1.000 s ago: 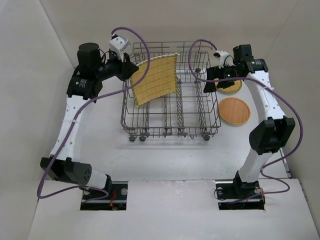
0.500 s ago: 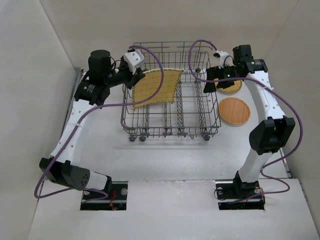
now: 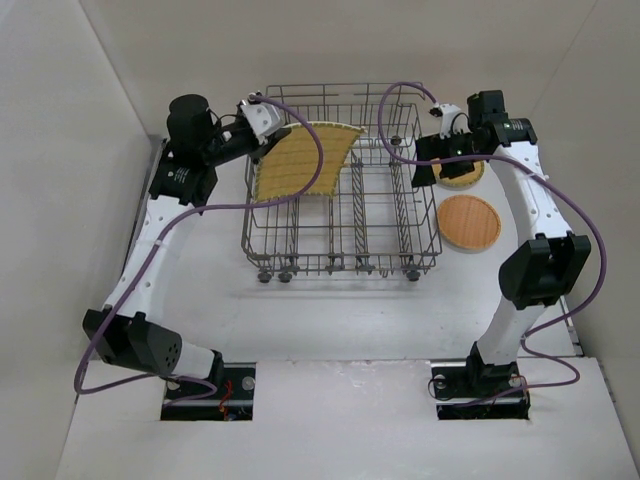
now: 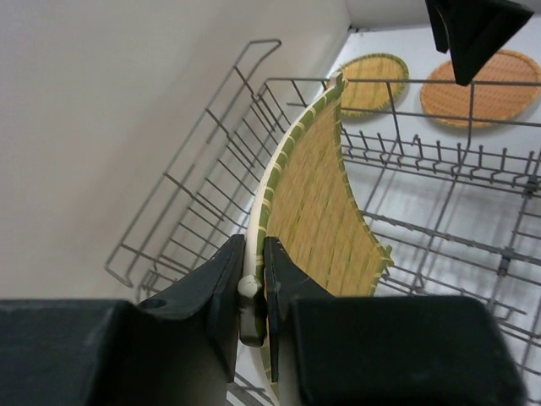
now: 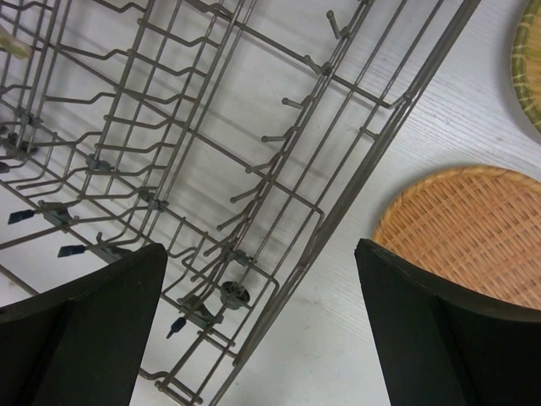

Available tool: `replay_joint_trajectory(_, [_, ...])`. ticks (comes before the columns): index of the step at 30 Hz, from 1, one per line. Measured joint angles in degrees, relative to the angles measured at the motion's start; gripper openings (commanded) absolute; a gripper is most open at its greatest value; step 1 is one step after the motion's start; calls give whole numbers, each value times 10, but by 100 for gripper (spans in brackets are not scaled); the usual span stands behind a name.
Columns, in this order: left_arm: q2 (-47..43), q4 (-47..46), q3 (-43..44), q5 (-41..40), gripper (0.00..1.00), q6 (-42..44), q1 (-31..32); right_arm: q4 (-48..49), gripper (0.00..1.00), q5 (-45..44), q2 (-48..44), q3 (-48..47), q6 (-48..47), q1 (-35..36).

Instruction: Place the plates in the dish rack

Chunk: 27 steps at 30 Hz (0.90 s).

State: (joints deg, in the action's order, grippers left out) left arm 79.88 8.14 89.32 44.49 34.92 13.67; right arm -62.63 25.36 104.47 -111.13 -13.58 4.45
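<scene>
The grey wire dish rack (image 3: 340,255) stands mid-table. My left gripper (image 3: 262,133) is shut on the edge of the square yellow plate (image 3: 295,163) and holds it tilted over the rack's left part; in the left wrist view the plate (image 4: 325,211) stands on edge between my fingers (image 4: 254,288). An orange round plate (image 3: 469,221) lies flat right of the rack, and a yellow-tan round plate (image 3: 462,176) lies behind it, partly under my right gripper (image 3: 432,165). My right gripper (image 5: 262,313) is open and empty above the rack's right rim (image 5: 372,161).
White walls close in at the left, back and right. The rack's taller wire back (image 3: 330,95) rises behind the square plate. Both round plates show past the rack in the left wrist view (image 4: 482,80).
My left gripper has moved toward the back and turned the square plate so that its slanted back edge now runs nearly straight from left to right over the rack's left part. The right arm has hardly moved.
</scene>
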Motion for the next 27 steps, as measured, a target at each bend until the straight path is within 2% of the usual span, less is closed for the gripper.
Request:
replay_joint_trajectory(7, [28,-76,0,53,1,-20,-23,-9,99,-26,0,6,-12,0])
replay_joint_trajectory(27, [47,-164,-57,123,1,-86,-32,-30,100,-65,-10,37,-34,1])
